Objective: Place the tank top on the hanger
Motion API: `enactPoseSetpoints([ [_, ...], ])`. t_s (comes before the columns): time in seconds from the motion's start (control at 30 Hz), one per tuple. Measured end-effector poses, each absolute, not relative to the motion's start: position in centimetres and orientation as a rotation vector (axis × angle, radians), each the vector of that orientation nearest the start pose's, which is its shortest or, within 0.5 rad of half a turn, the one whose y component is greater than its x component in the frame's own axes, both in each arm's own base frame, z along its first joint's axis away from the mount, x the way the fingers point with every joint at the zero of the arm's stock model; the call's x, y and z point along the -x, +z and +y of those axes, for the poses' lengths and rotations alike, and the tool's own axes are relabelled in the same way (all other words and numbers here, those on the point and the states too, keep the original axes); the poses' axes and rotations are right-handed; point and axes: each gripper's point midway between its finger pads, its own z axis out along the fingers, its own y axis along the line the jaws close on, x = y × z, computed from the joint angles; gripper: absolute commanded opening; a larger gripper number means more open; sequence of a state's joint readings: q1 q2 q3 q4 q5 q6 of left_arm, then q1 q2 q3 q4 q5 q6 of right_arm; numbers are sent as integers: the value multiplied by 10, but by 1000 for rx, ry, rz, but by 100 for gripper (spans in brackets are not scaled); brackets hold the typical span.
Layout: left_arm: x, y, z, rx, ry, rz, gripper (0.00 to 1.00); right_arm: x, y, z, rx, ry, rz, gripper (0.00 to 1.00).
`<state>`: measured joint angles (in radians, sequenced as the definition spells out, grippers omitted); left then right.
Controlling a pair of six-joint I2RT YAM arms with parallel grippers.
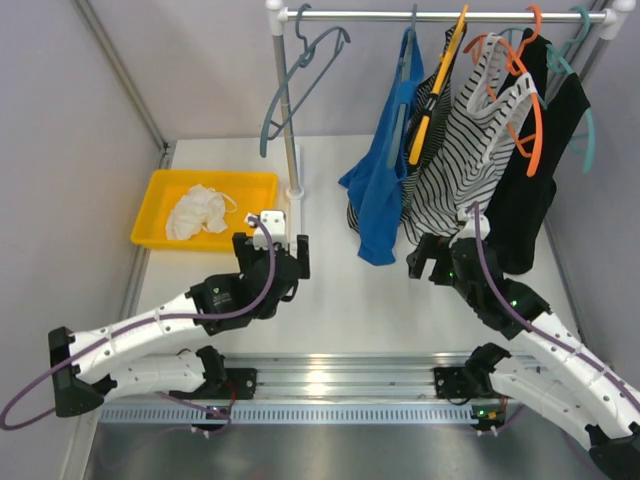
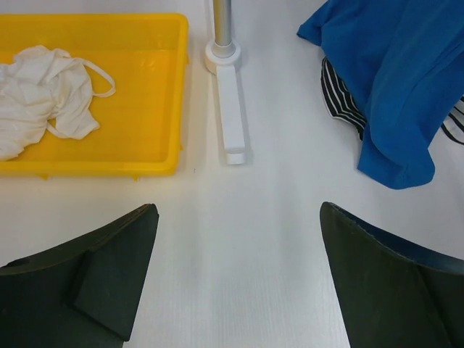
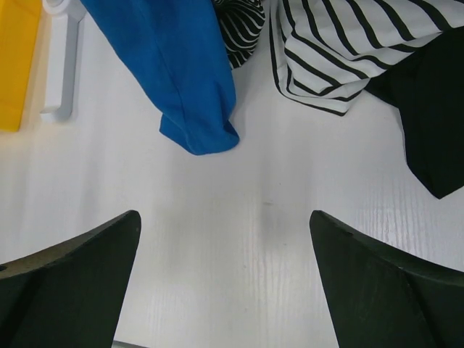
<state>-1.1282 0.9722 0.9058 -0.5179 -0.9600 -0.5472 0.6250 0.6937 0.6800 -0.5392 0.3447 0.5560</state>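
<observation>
White thin fabric identifies the tank top (image 1: 197, 212). In the top external view it lies crumpled in the yellow tray (image 1: 255, 190), ahead of the left jaws and slightly to their left. The grey-blue hanger (image 1: 318, 55) hangs bare on the rail (image 1: 440, 14), high above and beyond the left jaws.

Judged status: no step is complete. Grasping the garment, lifting it and threading both straps over the hanger all remain.

Count: one tank top, one tray, one bare hanger, two sets of jaws. Beyond the right jaws hang a blue top (image 1: 385, 175), a striped top (image 1: 450, 175) and a black garment (image 1: 535, 180). Their hangers overlap, so their number cannot be told.

Left wrist view: the left jaws stand wide apart and hold nothing. The tabletop (image 2: 239, 239) shows between the two fingers (image 2: 109, 279). The tank top sits ahead-left in the tray, well apart from the jaws. The white rack foot (image 2: 232, 116) lies straight ahead, and the blue top's hem lies ahead-right.

Right wrist view: the right jaws are likewise spread wide and empty, with tabletop between them. The blue top's hem lies ahead-left, the striped top ahead and the black garment ahead-right. Neither tank top nor hanger appears here. Only a strip of the tray shows at far left.
</observation>
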Motion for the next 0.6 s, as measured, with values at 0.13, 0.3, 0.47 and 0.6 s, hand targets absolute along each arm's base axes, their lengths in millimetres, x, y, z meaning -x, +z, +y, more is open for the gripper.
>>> enactPoseSetpoints([
  [0.13, -240, 241, -169, 12, -54, 1900, 98, -228, 178, 118, -110, 343, 2111, 100],
  [0.3, -275, 243, -132, 187, 25, 1929, 98, -227, 171, 122, -68, 343, 2142, 100],
  [0.47, -319, 247, -90, 368, 127, 1950, 97, -225, 166, 130, -31, 374, 2172, 100],
  [0.6, -366, 240, -57, 512, 195, 1965, 93, -223, 160, 136, -5, 392, 2202, 100],
])
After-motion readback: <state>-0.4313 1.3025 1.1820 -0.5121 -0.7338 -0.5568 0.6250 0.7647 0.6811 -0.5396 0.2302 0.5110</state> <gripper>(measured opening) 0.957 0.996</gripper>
